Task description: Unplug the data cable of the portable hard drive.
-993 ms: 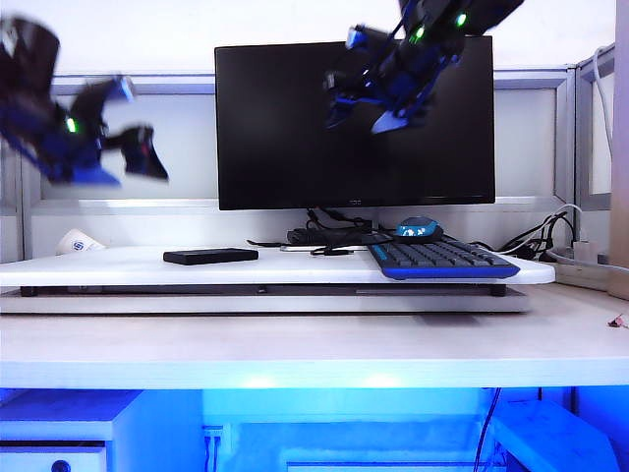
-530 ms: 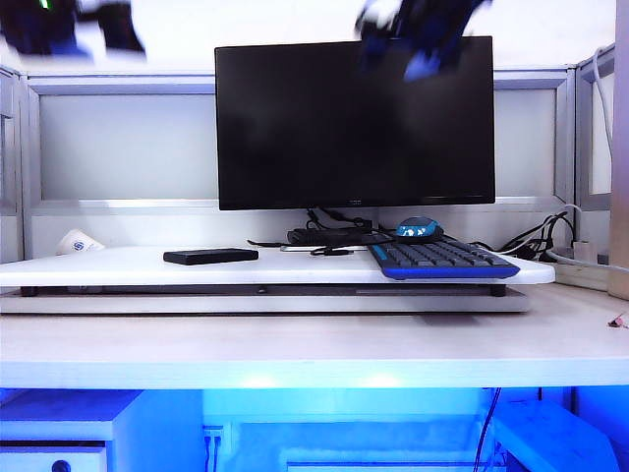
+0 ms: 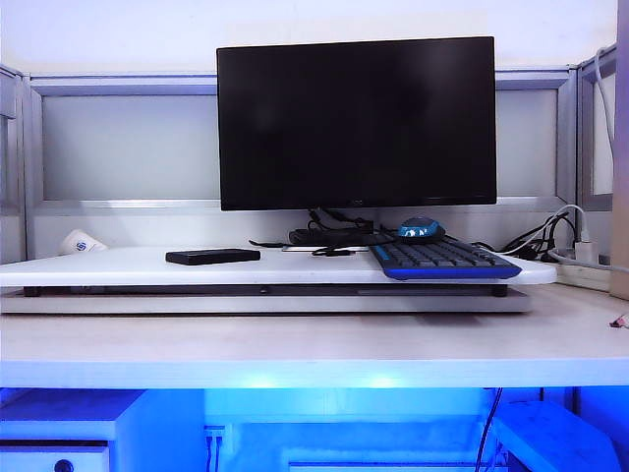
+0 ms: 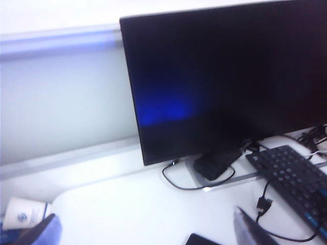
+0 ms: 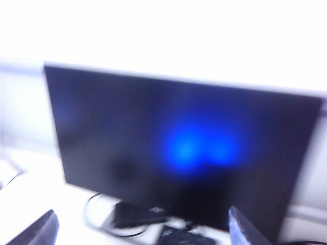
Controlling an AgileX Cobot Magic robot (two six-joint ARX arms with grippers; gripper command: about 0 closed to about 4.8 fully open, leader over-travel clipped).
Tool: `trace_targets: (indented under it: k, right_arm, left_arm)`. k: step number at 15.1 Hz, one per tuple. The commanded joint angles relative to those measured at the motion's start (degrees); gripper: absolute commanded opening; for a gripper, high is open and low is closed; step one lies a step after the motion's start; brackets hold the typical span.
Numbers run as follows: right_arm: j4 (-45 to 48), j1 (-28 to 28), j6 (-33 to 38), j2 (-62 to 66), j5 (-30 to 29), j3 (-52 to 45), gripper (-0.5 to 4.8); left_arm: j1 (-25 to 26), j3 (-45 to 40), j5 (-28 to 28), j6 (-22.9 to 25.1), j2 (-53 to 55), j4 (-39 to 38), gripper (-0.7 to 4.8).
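Exterior view: portable hard drive (image 3: 212,257) lying flat on the white table (image 3: 118,267), left of the keyboard (image 3: 442,261), below the dark monitor (image 3: 356,123); thin data cable (image 3: 332,252) lying near the monitor foot, apart from the drive. Neither arm in sight.

Left wrist view: left hand (image 4: 145,232) spread wide, holding nothing, high above the table facing the monitor (image 4: 230,76); fingertips (image 4: 249,229) at the frame's edge; drive's corner (image 4: 202,240) just visible; cable (image 4: 265,204) beside the keyboard (image 4: 294,176).

Right wrist view: blurred; right hand (image 5: 140,229) wide apart and empty, before the monitor (image 5: 179,148).
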Motion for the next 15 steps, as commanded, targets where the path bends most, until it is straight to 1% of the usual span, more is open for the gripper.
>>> trace_targets:
  k: [1,2,4,5,7,8,10,11,13,15]
  right_arm:
    - [-5.4,-3.3,0.0,-5.4,0.0,0.4,4.26]
    - [-7.3,-4.2,0.1,-6.6,0.0,0.4,4.25]
    - [-13.3,-5.9,1.5,-10.3,-0.2,0.4,3.89]
    - [-15.1,-5.9,1.5,-11.8,-0.2,0.3,3.88]
    - [-17.1,-5.9,1.5,-16.1,-0.4,-0.9,3.86]
    - [-18.0,-5.9,1.6,-17.7,-0.4,-1.1,3.86]
    - [-21.1,-5.8,1.6,-21.6,-0.5,-1.2,3.85]
    - [-22.9,-5.8,1.6,-23.7,-0.9,-1.2,3.85]
    - [-29.0,-5.8,1.5,-28.2,-1.5,-1.4,3.71]
    - [-30.8,-5.8,1.5,-32.8,-1.5,-4.5,3.65]
  left_arm:
    - [0.0,0.2,0.3,-1.8,-4.5,-1.4,4.52]
    - [0.0,0.2,0.3,-1.8,-5.5,-2.1,4.53]
    - [0.0,0.2,0.3,-1.8,-8.6,-5.4,4.52]
    - [0.0,0.2,0.3,-1.8,-9.7,-6.7,4.52]
    - [0.0,0.2,0.3,-1.9,-13.1,-11.8,4.52]
    - [0.0,0.2,0.3,-1.9,-14.5,-13.3,4.41]
    - [0.0,0.2,0.3,-2.2,-18.5,-16.0,4.04]
    - [0.0,0.2,0.3,-3.5,-20.8,-17.1,3.95]
    - [0.0,0.2,0.2,-5.1,-26.2,-20.4,3.95]
    - [0.0,0.1,0.2,-5.1,-30.3,-24.1,3.95]
